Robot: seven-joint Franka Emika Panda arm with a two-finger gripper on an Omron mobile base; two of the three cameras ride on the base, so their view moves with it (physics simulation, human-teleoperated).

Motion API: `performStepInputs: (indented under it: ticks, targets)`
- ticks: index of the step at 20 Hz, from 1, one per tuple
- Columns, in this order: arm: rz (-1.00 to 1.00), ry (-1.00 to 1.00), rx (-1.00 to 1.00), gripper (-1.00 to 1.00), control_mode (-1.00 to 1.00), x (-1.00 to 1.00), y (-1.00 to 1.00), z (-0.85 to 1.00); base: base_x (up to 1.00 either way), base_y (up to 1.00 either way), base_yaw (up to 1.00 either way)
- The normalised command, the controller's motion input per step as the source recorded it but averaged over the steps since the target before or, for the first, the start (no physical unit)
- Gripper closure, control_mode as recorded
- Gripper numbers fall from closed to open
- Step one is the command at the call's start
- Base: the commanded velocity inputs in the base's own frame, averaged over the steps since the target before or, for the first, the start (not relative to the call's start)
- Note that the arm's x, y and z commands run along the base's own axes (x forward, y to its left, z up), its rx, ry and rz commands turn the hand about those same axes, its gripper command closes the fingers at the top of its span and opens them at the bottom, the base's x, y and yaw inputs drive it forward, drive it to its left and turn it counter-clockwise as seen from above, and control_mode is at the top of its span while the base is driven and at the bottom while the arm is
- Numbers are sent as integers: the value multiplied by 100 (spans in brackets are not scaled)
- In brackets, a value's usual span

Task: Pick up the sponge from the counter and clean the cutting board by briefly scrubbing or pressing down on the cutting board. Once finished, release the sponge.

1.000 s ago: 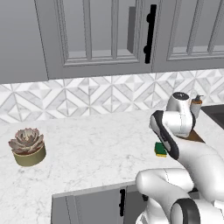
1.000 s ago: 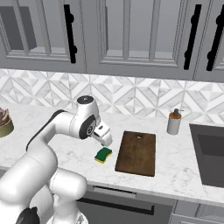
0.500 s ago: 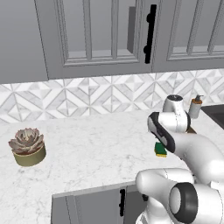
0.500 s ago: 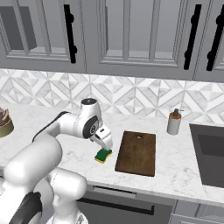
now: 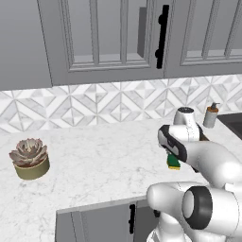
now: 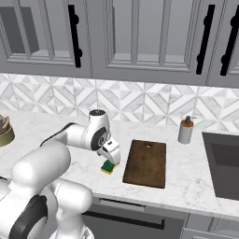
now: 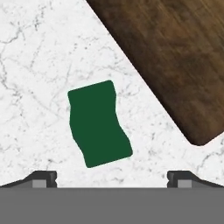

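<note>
Sponge (image 7: 98,124) is lying green side up on the counter (image 7: 35,65), sitting in the lower middle of the hand view between the two finger tips of the gripper (image 7: 112,177), which is standing wide open and holding nothing. Cutting board (image 7: 170,57) is filling the upper right of that frame, its rounded corner lying near the sponge but apart from it (a strip of marble is showing between them). In the right base view, the gripper (image 6: 112,158) is hanging just above the sponge (image 6: 108,167) at lower centre, with the cutting board (image 6: 146,162) lying flat to its right. A soap bottle (image 6: 186,130) is standing behind the board near the tiled wall. In the left base view, a potted succulent (image 5: 30,158) is sitting at the left edge.
</note>
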Motion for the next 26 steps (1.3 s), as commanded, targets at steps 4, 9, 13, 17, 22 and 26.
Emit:
performStepInputs:
  ticks: [4,9,13,17,22,26]
  targets:
    - [0,0,0,-100,-100,20,0,-24,0,0,0]
    - [0,1,0,-100,-100,18,0,-17,0,0,0]
    - [0,4,1,-100,-100,4,-6,-13,0,0,0]
    - [0,4,3,-100,-100,0,-14,-17,0,0,0]
    - [0,4,3,-100,-100,0,-5,-17,0,0,0]
    - [0,3,2,-100,-100,3,0,-18,0,0,0]
